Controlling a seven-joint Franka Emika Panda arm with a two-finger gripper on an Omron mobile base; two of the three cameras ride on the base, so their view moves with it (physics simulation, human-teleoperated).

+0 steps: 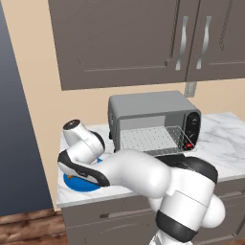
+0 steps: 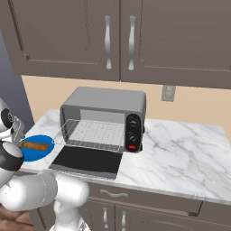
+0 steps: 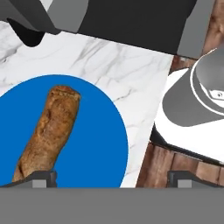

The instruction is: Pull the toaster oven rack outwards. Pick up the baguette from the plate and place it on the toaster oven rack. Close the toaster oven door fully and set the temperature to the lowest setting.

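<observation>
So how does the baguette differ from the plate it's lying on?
The baguette is brown, long and rough-crusted; the plate is bright blue, round and smooth. The baguette is narrower than the plate, covering just a strip of it, with blue showing on both sides. Both sit on the marble counter, left of the toaster oven.

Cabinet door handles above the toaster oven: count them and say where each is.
2. Both are vertical silver bars on the upper cabinets: the left handle and the right handle flank the seam where two doors meet, above the toaster oven. Others may lie outside the frame.
</observation>
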